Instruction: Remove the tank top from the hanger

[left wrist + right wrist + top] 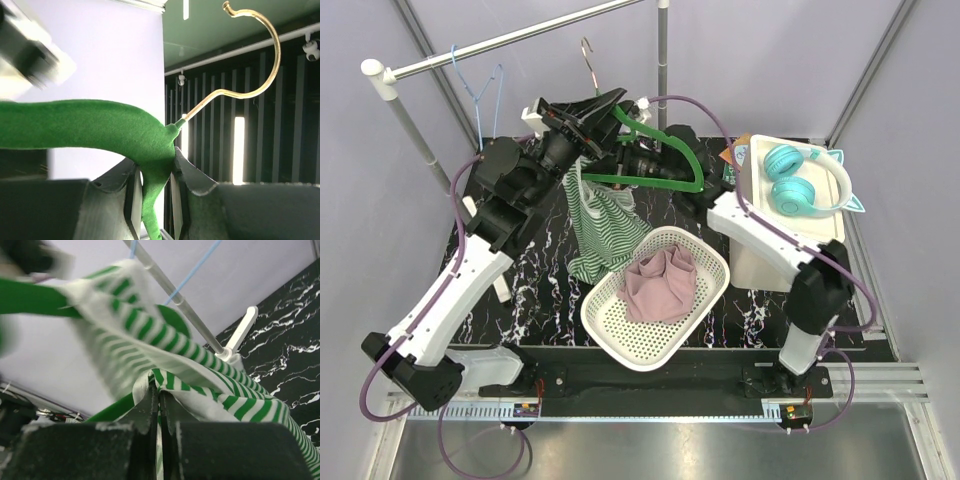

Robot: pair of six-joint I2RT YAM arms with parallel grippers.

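Observation:
The green velvet hanger (665, 150) with a metal hook (588, 55) is held up over the back of the table. My left gripper (588, 115) is shut on the hanger's neck (155, 165), just below the gold hook (260, 60). The green-and-white striped tank top (603, 225) hangs from the hanger's left end down to the table. My right gripper (620, 162) is shut on a fold of the tank top (200, 385), beside the hanger's bar (112, 407).
A white basket (610, 318) holding a pink garment (660, 283) sits at front centre. A white box (755, 262) with teal headphones (790, 180) stands at right. A clothes rail (510, 40) with a blue hanger (480, 95) crosses the back left.

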